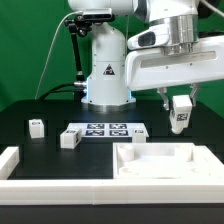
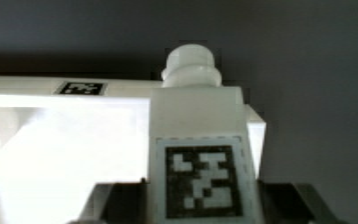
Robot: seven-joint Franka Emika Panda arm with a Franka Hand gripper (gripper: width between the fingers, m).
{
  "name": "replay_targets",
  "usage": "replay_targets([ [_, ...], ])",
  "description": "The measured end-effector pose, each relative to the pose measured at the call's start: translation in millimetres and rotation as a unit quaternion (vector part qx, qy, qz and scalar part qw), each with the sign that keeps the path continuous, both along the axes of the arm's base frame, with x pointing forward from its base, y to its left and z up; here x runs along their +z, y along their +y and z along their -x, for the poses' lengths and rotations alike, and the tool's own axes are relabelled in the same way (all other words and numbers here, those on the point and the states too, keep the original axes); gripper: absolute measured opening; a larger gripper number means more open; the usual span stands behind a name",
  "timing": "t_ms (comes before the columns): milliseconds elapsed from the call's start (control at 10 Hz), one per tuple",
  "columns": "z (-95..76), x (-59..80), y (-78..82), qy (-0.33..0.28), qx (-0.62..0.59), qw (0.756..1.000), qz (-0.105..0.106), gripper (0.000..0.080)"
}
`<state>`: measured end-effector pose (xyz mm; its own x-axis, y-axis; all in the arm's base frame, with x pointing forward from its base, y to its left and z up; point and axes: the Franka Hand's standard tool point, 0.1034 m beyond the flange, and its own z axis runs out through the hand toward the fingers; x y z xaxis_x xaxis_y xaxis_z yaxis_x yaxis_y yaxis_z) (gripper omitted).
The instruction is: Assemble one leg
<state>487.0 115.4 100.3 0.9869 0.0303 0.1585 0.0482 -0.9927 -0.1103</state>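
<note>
**Exterior view.** The claw [image 1: 180, 107] hangs from the arm on the exterior view's right. It is closed on the leg [image 1: 180, 118], which it holds upright and clear of the table [image 1: 100, 155], with the leg's tag facing the camera. The leg is held high, probably so that it can travel over raised rims without snagging. The white rimmed panel [image 1: 155, 160] lies in front of and below the leg. Whether the leg is directly over the panel's far corner or just behind it cannot be told. A spare leg [image 1: 36, 126] and a second spare leg [image 1: 69, 138] stand well apart from the claw on the exterior view's left, beside the marker board [image 1: 105, 130]. They are out of the working path.

**Wrist view.** The leg [image 2: 202, 140] fills the middle of the frame. It is clamped low on its body between the dark fingers [image 2: 108, 205], and its tag is squarely readable. This grip leaves the rounded, ridged tip [image 2: 192, 65] free and pointing away from the claw, presumably as the end to be driven into a socket. The panel [image 2: 51, 115] spreads out beside the leg, and dark table shows beyond the tip. A round socket can be made out at the left edge. Judged from this, the leg is being carried or lined up and has not yet been seated.
</note>
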Motion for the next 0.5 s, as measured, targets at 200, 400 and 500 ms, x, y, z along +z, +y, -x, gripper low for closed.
replay_targets([
  [200,0.1,1.0,-2.2,-0.114,0.001,0.993,0.000,0.0290],
  [400,-14.9,2.6,-3.9,-0.116,0.028,0.993,0.007,0.0290],
  [500,-23.1,7.3,-2.5,-0.123,0.035,0.992,0.007,0.0290],
])
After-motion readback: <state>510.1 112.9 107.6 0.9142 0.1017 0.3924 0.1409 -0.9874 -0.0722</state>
